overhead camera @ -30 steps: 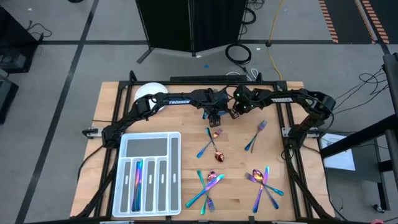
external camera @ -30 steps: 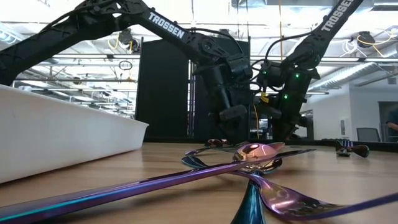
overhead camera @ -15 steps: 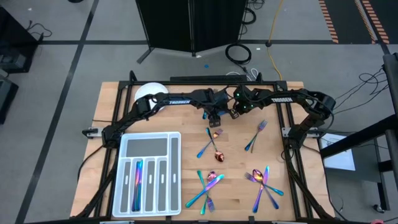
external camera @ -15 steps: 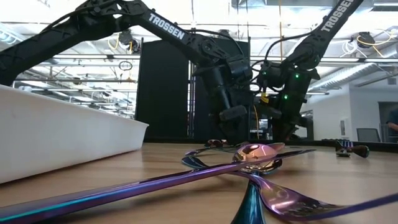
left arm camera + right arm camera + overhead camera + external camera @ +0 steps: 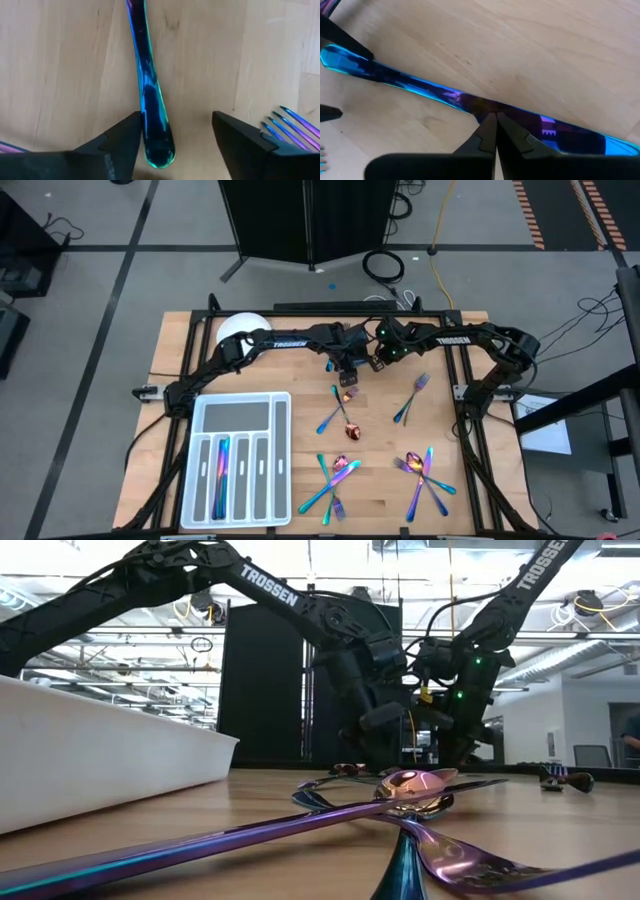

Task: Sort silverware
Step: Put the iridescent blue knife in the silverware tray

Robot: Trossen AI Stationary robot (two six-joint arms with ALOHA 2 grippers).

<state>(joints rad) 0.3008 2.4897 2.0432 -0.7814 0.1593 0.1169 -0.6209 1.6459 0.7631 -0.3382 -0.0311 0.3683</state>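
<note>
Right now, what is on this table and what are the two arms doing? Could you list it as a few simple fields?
Surface: wooden table
Tray: translucent white compartment tray, one iridescent rainbow piece lying in a slot
Plate: white round plate at the far left corner
Loose silverware: two crossed piles near the front edge, a pair mid-table, a fork crossed with another utensil to the right
Left tool: open, straddling a blue handle end
Right tool: shut, above a blue-purple utensil

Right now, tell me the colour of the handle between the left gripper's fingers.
Iridescent blue with teal edges and a purple tinge, on the handle; clearest in the left wrist view.
</note>
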